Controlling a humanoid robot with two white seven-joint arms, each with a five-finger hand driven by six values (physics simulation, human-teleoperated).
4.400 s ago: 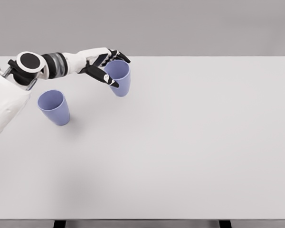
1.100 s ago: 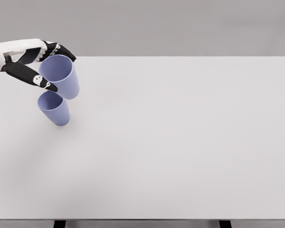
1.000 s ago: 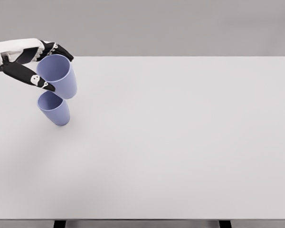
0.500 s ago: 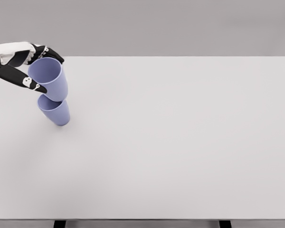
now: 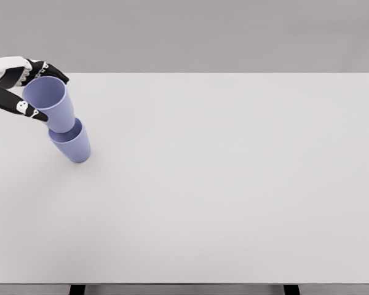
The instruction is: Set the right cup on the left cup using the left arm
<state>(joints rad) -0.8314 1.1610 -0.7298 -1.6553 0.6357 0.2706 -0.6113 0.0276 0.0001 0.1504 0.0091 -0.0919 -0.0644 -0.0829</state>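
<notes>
Left hand: wrapped around the held cup near its rim.
Held cup: tilted, its base seemingly inside the standing cup, far-left on the table.
Advice: straighten upright, lower, then release.

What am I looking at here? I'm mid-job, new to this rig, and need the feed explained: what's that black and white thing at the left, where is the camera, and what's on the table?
This is a simulator's render from a camera on the humanoid robot's head, looking down on a white table. The black and white thing at the upper left is the robot's left hand, a five-finger hand on a white arm that comes in from the left edge. Its fingers are closed around a purple cup, held tilted. The bottom of that held cup sits at the mouth of a second purple cup, which stands upright on the table. Whether it is already partly inside I cannot tell. The right arm is out of view.
</notes>
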